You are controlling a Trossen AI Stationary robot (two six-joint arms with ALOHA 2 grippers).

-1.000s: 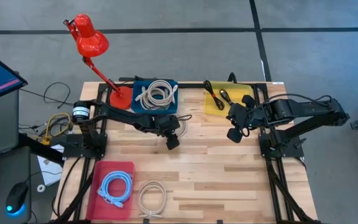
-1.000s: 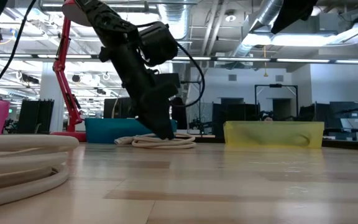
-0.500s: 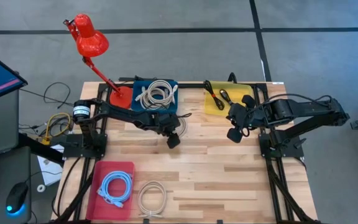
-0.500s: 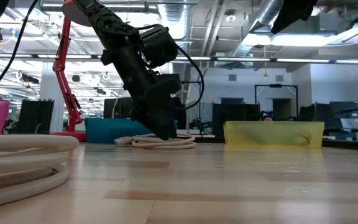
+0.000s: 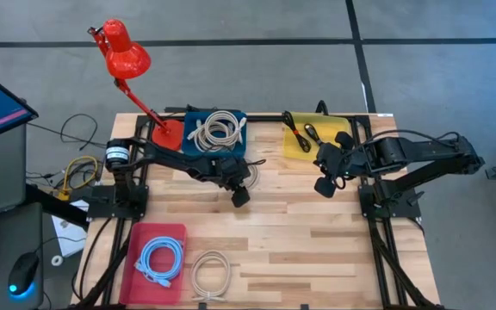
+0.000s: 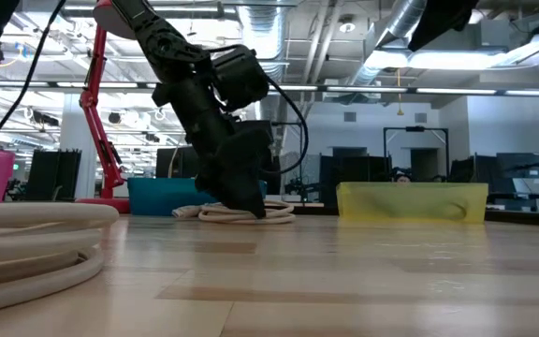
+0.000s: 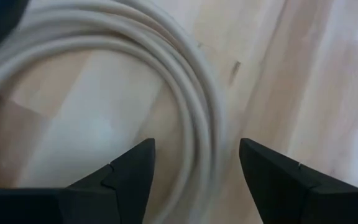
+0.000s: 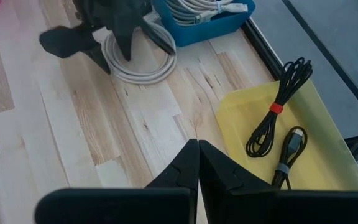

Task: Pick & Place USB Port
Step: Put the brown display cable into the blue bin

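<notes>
A white coiled cable (image 5: 252, 172) lies flat on the wooden table beside the blue tray (image 5: 188, 129); it also shows in the left wrist view (image 7: 185, 93) and the low view (image 6: 274, 217). My left gripper (image 7: 194, 146) is open, low over the coil's rim, with one finger on each side of its strands (image 5: 239, 191). My right gripper (image 5: 325, 181) is shut and empty, raised near the yellow tray (image 5: 293, 148), which holds black cables (image 8: 278, 118).
The blue tray holds more white cables (image 5: 218, 129). A red lamp (image 5: 127, 56) stands at the far left. A pink tray (image 5: 145, 237) with a light-blue cable and another white coil (image 5: 209, 274) lie at the near left. Bare wood lies across the middle and near right.
My left gripper has gone down a little toward the white coil on the table and tipped slightly. The coil has stayed where it was.
</notes>
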